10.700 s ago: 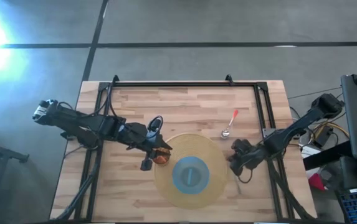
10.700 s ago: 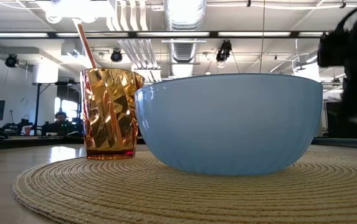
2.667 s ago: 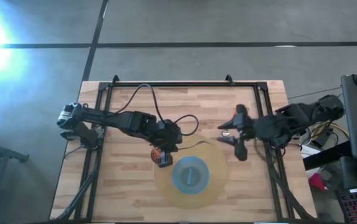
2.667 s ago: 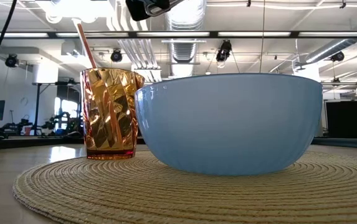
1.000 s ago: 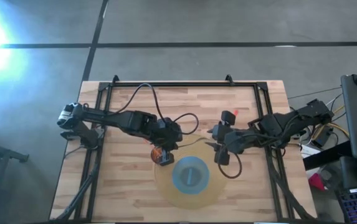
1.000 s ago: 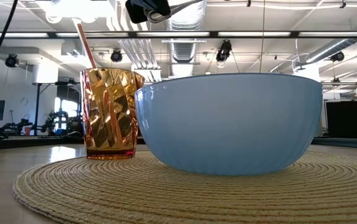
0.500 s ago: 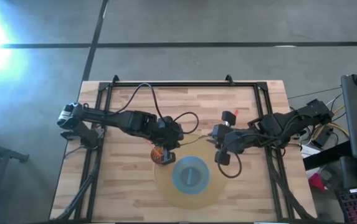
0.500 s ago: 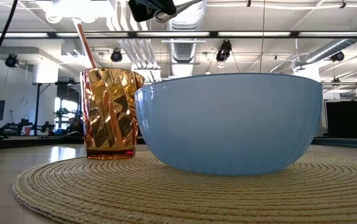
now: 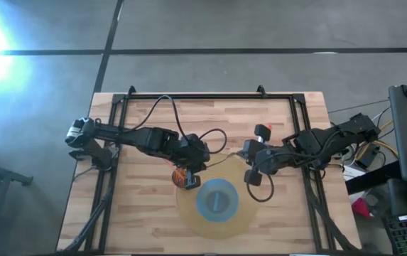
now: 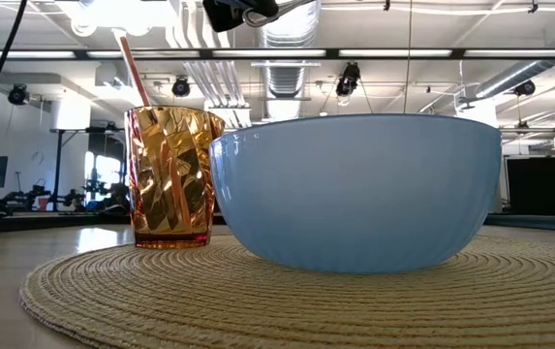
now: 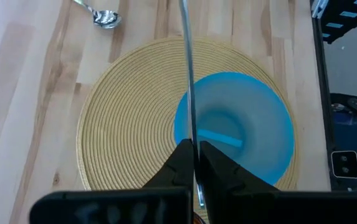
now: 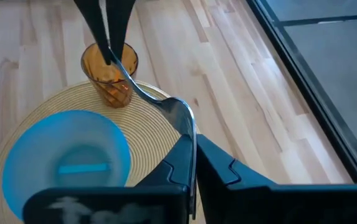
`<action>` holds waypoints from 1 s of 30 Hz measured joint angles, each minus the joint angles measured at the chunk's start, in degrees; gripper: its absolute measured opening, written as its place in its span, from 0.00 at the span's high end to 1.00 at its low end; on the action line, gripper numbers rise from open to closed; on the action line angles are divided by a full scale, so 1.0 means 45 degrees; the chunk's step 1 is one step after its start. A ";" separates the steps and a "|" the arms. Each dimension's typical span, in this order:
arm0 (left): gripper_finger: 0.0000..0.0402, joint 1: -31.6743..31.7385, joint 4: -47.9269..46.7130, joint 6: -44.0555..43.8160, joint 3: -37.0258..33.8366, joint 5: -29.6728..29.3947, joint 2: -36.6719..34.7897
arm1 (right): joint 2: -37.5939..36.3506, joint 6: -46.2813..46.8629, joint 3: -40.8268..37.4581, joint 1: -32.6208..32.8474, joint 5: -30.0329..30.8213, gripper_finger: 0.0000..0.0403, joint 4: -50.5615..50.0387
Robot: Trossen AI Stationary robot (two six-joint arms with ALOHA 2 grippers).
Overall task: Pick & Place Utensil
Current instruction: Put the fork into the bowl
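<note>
A metal utensil (image 12: 146,92) hangs level in the air between my two grippers, above the far rim of the woven placemat (image 9: 242,174). My left gripper (image 9: 194,162) is shut on its handle end, over the amber cup (image 9: 182,178). My right gripper (image 9: 248,158) is shut on its wide head end. The blue bowl (image 9: 217,198) stands on the placemat, the cup next to it on the mat's left rim. A spoon with a red handle (image 9: 262,139) lies on the wood, far of my right gripper. My left gripper pinches the utensil's thin handle (image 11: 190,140) near its free end between its two fingers, which slant down from the table's left side. The handle runs on away from the fingers, clear of the cup and the mat. My right gripper pinches the utensil's wide head end (image 12: 186,124) between its two fingers, slanting down from the table's right. The head lies in line with the fingers, and the utensil is lifted clear of the mat.
The cup holds a thin orange stick (image 10: 134,66). A black frame (image 9: 203,96) runs along the table's far edge and both sides. Bare wood lies left of the mat and along the near edge.
My right gripper has shut on the utensil's head end without moving away. My left gripper has kept its hold on the handle, and the utensil stays level between the two.
</note>
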 joint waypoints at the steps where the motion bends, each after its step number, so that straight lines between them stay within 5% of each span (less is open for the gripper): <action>1: 0.96 -0.0001 0.0024 0.0028 0.0000 0.0011 0.0000 | 0.0000 0.0036 0.0000 0.0000 -0.0009 0.98 -0.0054; 23: 0.62 0.0146 -0.0094 0.1404 0.0115 -0.0586 -0.0035 | -0.0117 0.1101 0.0000 0.0032 0.0054 0.98 -0.1803; 30: 0.59 0.0457 -0.0492 0.1560 0.0565 -0.0571 -0.0304 | -0.0644 0.1714 0.0000 0.0318 0.0103 0.98 -0.2643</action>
